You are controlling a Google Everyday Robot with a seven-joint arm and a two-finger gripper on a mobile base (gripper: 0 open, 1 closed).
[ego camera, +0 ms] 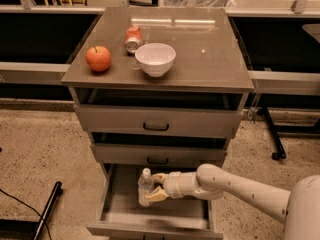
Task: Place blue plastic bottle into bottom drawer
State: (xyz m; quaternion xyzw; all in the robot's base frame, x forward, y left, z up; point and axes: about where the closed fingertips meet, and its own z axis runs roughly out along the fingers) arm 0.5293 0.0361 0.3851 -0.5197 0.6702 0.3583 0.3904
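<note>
Gripper [157, 186] hung inside the open bottom drawer [150, 228], clamped on the bottle [144, 185] | bottle upright over the drawer's left half, base at or just above the drawer floor, contact unclear | judged nearly done: bottle within the drawer; set-down and release remained | apple [98, 59], can [133, 38] and bowl [155, 59] sat well above the drawer.

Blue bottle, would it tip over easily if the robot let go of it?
Probably, yes. The blue plastic bottle is tall and narrow, so a nudge could topple it, and being round it may then roll. It looks clear and thin, so likely light and a bit squashy. The end effector grips it upright within the bottom drawer.
</note>
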